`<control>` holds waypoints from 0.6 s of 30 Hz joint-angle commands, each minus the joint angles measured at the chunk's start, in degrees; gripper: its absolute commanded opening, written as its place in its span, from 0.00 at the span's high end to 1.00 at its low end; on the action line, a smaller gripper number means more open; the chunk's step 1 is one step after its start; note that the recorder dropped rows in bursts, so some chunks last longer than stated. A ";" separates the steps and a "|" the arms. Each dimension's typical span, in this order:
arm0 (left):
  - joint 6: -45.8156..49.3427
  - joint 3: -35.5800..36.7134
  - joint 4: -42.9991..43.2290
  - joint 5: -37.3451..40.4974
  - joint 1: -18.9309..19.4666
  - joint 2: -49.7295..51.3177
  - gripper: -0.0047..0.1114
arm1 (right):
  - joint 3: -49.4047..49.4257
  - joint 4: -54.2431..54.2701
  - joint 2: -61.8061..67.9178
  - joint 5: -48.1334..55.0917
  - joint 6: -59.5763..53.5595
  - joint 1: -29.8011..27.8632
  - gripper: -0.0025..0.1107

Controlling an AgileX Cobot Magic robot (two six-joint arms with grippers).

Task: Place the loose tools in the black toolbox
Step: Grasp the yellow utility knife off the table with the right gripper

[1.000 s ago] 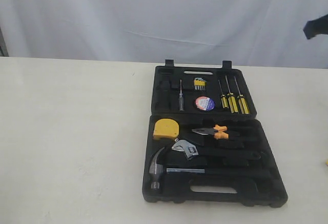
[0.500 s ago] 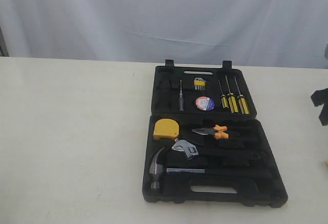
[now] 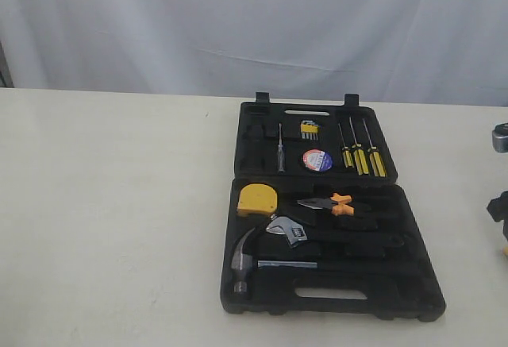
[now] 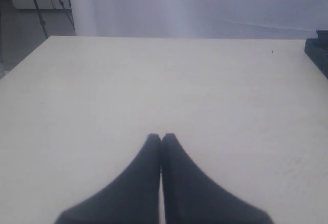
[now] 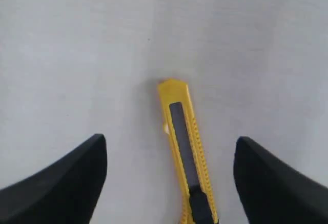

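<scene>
Toolbox open, pliers, tape roll, tape measure inside, knife outside

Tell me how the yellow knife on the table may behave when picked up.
The yellow knife looks stiff and light: a thin plastic body. Flat and long, it should not roll, but may pivot if gripped off-centre.

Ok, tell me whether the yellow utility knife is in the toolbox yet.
Out. The utility knife lies flat on the table, between the right gripper's spread fingers, neither touching it.
</scene>
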 commanded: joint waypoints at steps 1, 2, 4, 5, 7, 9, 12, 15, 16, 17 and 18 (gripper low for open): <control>-0.12 0.05 0.00 -0.51 -0.25 -0.07 0.96 | 0.08 -1.87 1.43 -0.65 2.22 -0.92 0.40; -0.12 0.05 0.00 -0.51 -0.25 -0.07 0.96 | 0.08 -1.85 2.07 -0.35 2.22 -0.85 0.40; -0.12 0.05 0.00 -0.51 -0.25 -0.07 0.96 | 0.08 -2.54 3.28 0.32 2.22 -1.42 0.40; -0.12 0.05 0.00 -0.51 -0.25 -0.07 0.96 | 0.08 -2.77 4.09 0.50 2.22 -1.53 0.40; -0.12 0.05 0.00 -0.51 -0.25 -0.07 0.96 | 0.08 -2.95 5.59 0.64 2.30 -2.26 0.40; -0.12 0.05 0.00 -0.51 -0.25 -0.07 0.96 | 0.08 -3.19 7.11 0.29 2.30 -2.26 0.40; -0.12 0.05 0.00 -0.51 -0.25 -0.07 0.96 | 0.08 -3.29 8.90 0.06 2.30 -2.26 0.40; -0.12 0.05 0.00 -0.51 -0.25 -0.07 0.96 | 0.08 -4.87 10.70 0.47 2.30 -2.26 0.40; -0.12 0.05 0.00 -0.51 -0.25 -0.07 0.96 | 0.08 -4.87 11.47 0.47 2.30 -2.26 0.40; -0.12 0.05 0.00 -0.51 -0.25 -0.07 0.96 | 0.08 -4.87 11.90 0.47 2.30 -2.26 0.40; -0.12 0.05 0.00 -0.51 -0.25 -0.07 0.96 | 0.08 -4.87 12.45 0.47 2.30 -2.26 0.41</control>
